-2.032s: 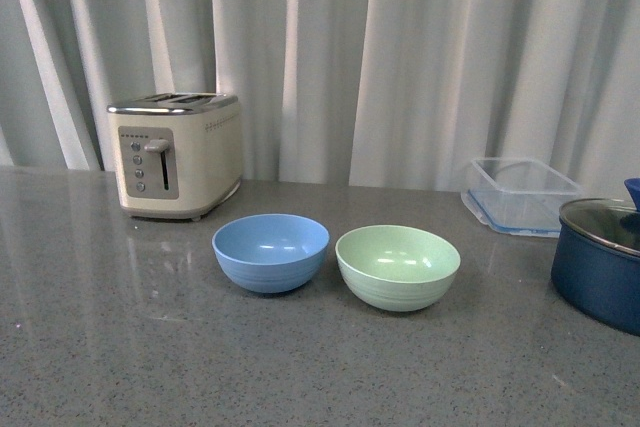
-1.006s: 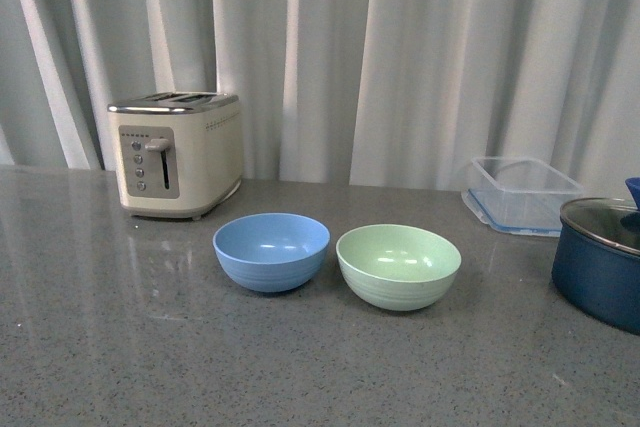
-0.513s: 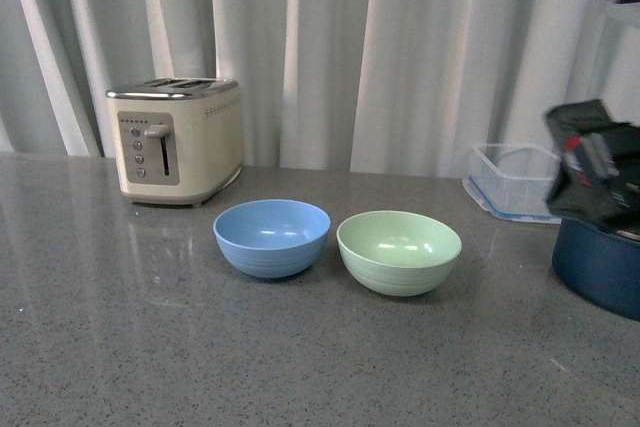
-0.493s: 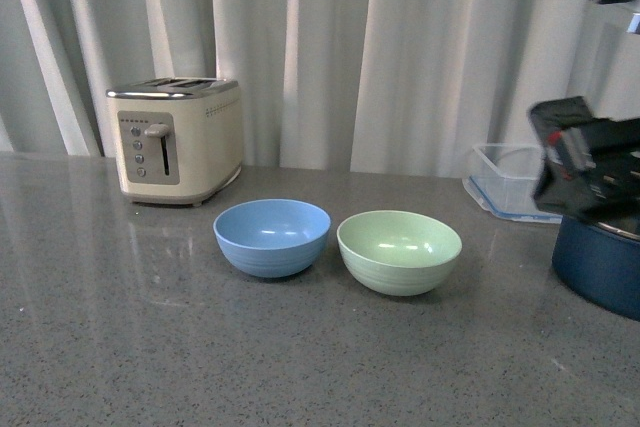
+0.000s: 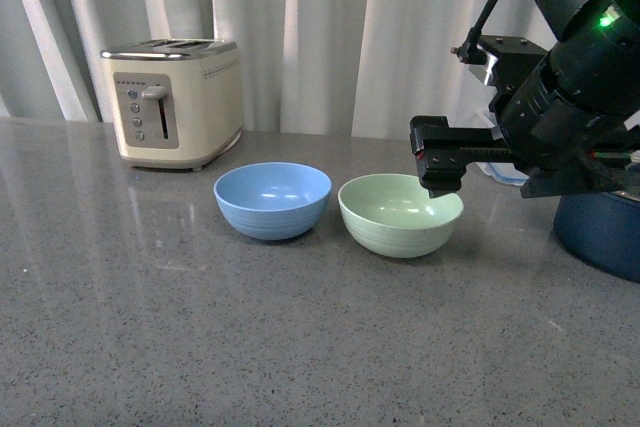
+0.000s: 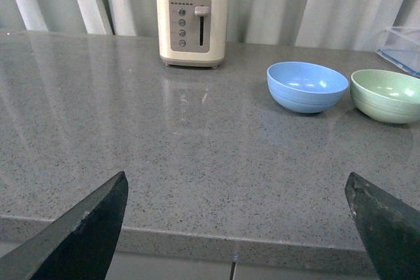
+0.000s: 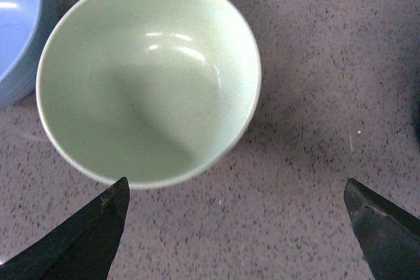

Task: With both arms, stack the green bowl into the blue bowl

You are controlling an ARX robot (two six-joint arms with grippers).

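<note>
On the grey speckled surface, centre: green bowl upright and empty, just beside the blue bowl, on its right. Right fingers spread wide, holding nothing, hovering above the green bowl's right-hand rim; no contact visible. Left fingers likewise wide and empty, well apart from both bowls, near the surface's front edge.

Handling, as judged: bowl looks light, rigid, thin-walled and somewhat glossy, so possibly slippery. The curved outer wall offers little to squeeze. Likely best hold: pinch across the rim, one finger inside, one outside. Being light, it may tip or skate if nudged first. Navy pot stands near on the right; mind clearance.
</note>
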